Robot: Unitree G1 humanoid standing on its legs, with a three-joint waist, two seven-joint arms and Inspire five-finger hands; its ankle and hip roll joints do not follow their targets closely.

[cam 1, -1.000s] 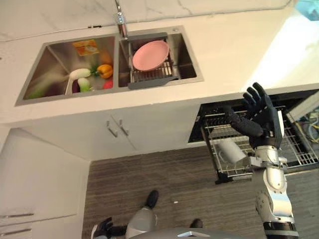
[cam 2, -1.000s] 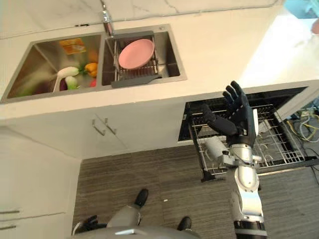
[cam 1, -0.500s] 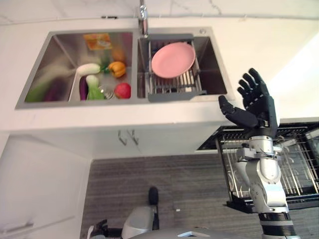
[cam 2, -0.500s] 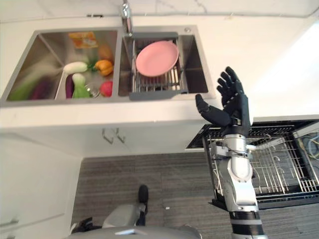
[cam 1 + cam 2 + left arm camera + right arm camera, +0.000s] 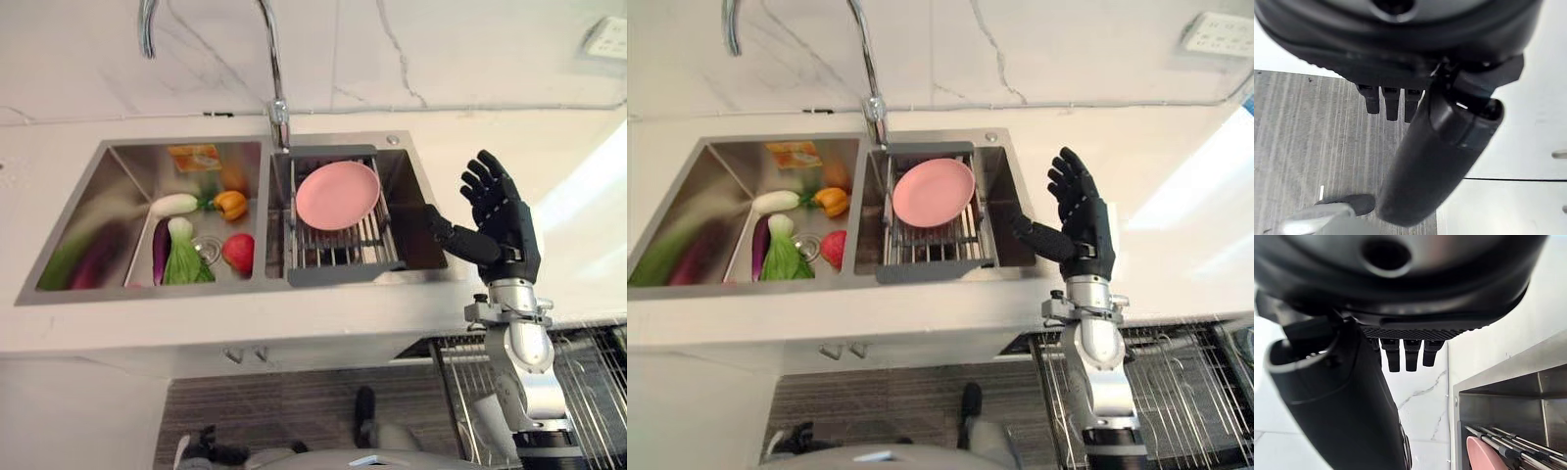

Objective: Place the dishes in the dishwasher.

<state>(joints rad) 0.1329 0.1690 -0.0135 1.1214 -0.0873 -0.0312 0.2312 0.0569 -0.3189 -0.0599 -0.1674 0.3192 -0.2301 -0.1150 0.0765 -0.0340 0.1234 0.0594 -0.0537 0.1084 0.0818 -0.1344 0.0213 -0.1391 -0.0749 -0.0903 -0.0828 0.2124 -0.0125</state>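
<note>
Left eye view: right hand point(image 5: 500, 220), fingers spread and empty, has risen from the dishwasher rack point(image 5: 578, 377) at lower right to beside the sink point(image 5: 411, 186). Pink plate point(image 5: 337, 195) at centre is untouched, likely the next pick. Left hand point(image 5: 1440, 142) hangs idle, fingers relaxed.

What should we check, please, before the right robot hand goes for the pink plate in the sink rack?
1. Right robot hand open, holding nothing: ok.
2. Pink plate lies on the rack in the sink's right basin, nothing on top: ok.
3. Path from hand to plate free; hand beside the basin's right edge: ok.
4. Dishwasher rack pulled out below the counter: ok; free slot for the plate: cannot tell.
5. Left robot hand out of the way, near the floor: ok.
</note>
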